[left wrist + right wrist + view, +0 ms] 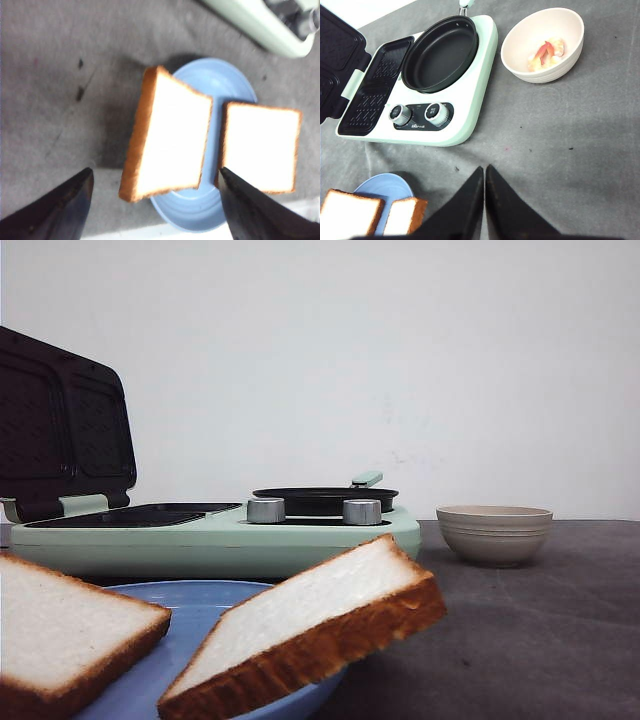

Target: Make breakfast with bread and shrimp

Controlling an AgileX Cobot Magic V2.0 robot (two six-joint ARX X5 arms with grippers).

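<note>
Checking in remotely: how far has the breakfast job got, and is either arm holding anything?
Barely started. Done: the sandwich press lid is open. Both bread slices are on the blue plate, the shrimp is in the beige bowl, and the pan is empty. In hand: nothing; the left tool is open above the bread, the right tool is shut and empty. Left: all of the bread and shrimp moves.

Plain white wall (400, 360) behind grey felt-covered table (540, 630).

Bread (300, 625) on plate (205, 605) before cooker (215, 535); bowl (494, 532) at right.
</note>
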